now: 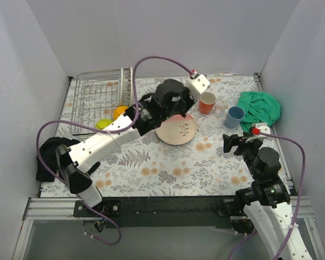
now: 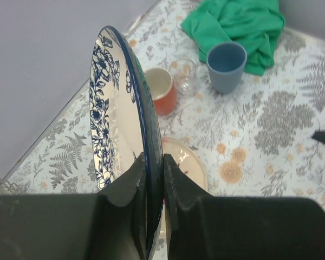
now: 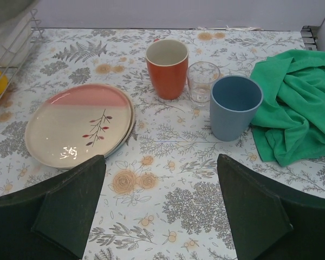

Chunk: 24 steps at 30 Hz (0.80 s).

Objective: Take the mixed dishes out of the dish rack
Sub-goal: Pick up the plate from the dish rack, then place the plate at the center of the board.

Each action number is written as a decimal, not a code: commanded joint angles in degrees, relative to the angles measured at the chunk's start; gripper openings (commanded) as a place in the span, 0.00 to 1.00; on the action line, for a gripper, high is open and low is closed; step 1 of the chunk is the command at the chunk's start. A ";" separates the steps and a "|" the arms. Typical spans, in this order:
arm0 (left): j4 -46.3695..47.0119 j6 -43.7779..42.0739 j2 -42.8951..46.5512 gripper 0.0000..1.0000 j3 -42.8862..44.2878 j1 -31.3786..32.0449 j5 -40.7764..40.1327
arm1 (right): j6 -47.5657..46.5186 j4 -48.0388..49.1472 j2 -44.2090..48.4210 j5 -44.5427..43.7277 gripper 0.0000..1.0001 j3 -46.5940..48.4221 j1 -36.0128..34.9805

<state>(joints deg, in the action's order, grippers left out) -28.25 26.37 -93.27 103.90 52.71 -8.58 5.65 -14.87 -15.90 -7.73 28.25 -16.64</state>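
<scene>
On a floral-print table (image 1: 151,173), the left gripper (image 2: 154,162) is holding a blue-flowered plate (image 2: 105,108) upright over the pink plate (image 3: 78,123).

Its jaws are clenching the rim, while the right gripper (image 3: 160,162) is gaping empty. The placing step seems to be underway; next the plate needs tilting flat and lowering. Only the left wrist view is showing the pattern, and only the overhead the whole rack (image 1: 97,97), with bowls (image 1: 119,112) waiting.

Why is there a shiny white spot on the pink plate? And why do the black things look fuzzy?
Right wrist view: the spot is light glare on the glossy pink plate; the fingers of the right gripper sit too near the lens, so blur. Left wrist view: the left gripper looks equally dark, its pinched flowered plate sharp.
</scene>
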 commanded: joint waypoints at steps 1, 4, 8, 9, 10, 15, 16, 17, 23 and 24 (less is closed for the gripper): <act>9.18 -10.02 0.65 0.00 -4.66 5.82 -12.95 | 0.32 2.83 1.40 -2.29 0.92 -0.21 -0.23; 10.49 -11.69 -0.59 0.00 -8.60 8.81 -15.94 | 0.59 2.83 2.19 -3.26 0.92 -0.39 -0.23; 13.48 -14.06 -2.96 0.00 -13.54 11.62 -20.59 | 0.68 2.83 2.98 -3.96 0.92 -0.39 -0.14; 13.75 -14.15 -3.31 0.00 -14.24 12.15 -21.73 | 0.77 2.75 3.16 -4.14 0.92 -0.48 -0.23; 13.84 -14.07 -3.67 0.00 -15.03 12.24 -21.83 | 0.85 2.83 3.07 -4.14 0.92 -0.48 -0.14; 16.82 -13.71 -5.33 0.00 -21.01 12.42 -22.18 | 0.85 2.83 2.89 -4.23 0.92 -0.56 -0.23; 17.35 -13.71 -5.60 0.00 -21.63 12.42 -22.62 | 0.85 2.66 2.89 -4.14 0.92 -0.56 -0.14; 18.05 -13.89 -6.04 0.00 -22.33 12.42 -22.88 | 0.85 2.74 2.89 -4.23 0.92 -0.56 -0.14; 22.36 -14.77 -8.76 0.00 -26.02 12.42 -24.64 | 0.77 2.74 2.54 -4.23 0.92 -0.56 -0.23; 22.54 -14.86 -9.46 0.00 -26.29 12.42 -24.73 | 0.77 2.66 2.45 -4.14 0.92 -0.48 -0.14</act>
<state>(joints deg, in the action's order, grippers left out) -14.41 14.68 -103.44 77.56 64.99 -27.86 6.07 -14.90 -13.32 -10.83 28.21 -16.64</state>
